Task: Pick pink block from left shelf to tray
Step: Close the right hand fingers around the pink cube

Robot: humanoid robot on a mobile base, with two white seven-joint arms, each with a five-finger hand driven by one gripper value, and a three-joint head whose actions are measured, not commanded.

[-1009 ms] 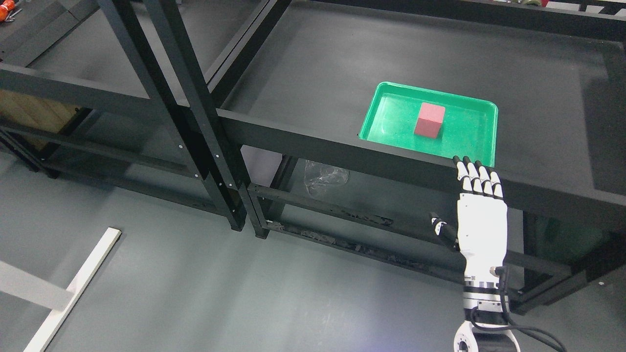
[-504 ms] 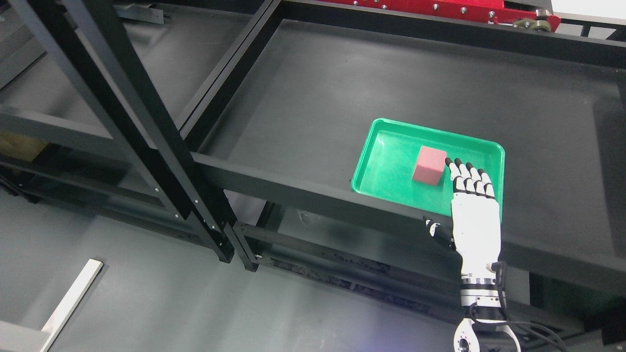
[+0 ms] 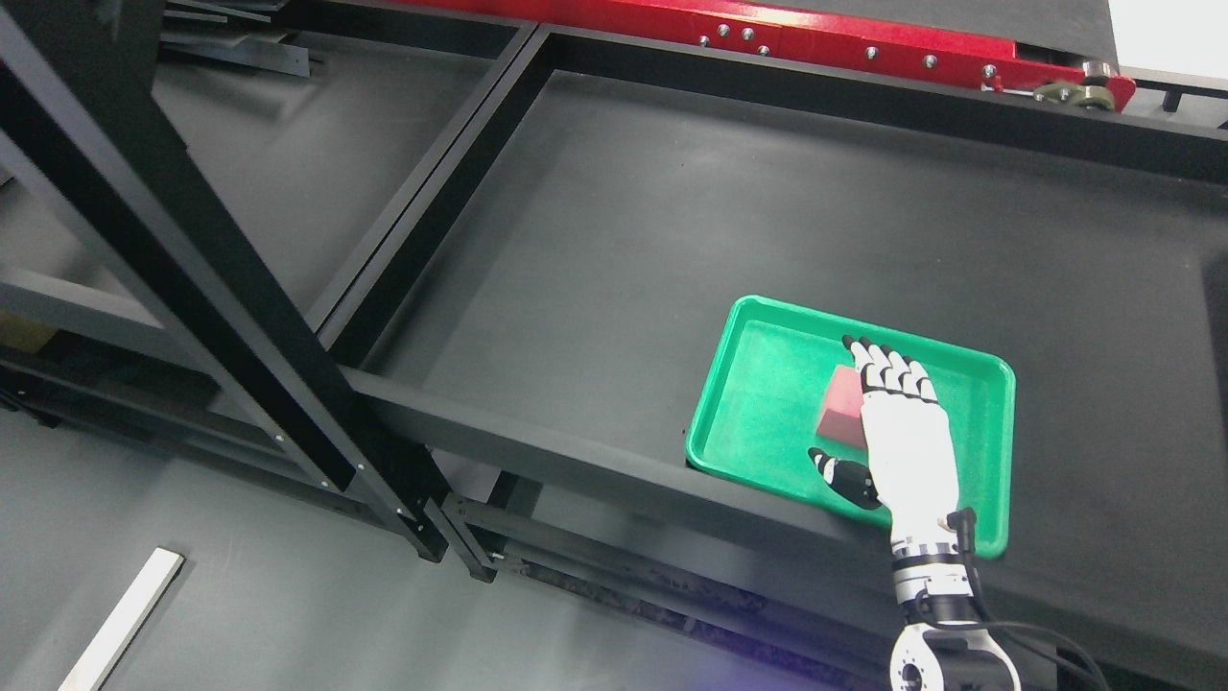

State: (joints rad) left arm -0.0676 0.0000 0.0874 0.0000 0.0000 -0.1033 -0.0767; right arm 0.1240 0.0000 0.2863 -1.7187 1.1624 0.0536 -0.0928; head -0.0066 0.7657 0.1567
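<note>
A green tray lies on the dark shelf surface at the right, close behind the front rail. In it stands the pink block, its right part hidden behind my hand. My right hand reaches in from the bottom edge and hovers over the tray, right beside and partly over the block. Its fingers are stretched straight and its thumb sticks out to the left, holding nothing. Whether the hand touches the block I cannot tell. My left arm does not show.
The shelf's black front rail runs below the tray. Slanted black uprights stand at the left, with the left shelf bay behind them. A red beam crosses the back. A white strip lies on the floor.
The camera has tilted, so the whole picture shifted. Relative to the tray, my right hand has advanced from the front rail to over the tray, now beside the pink block.
</note>
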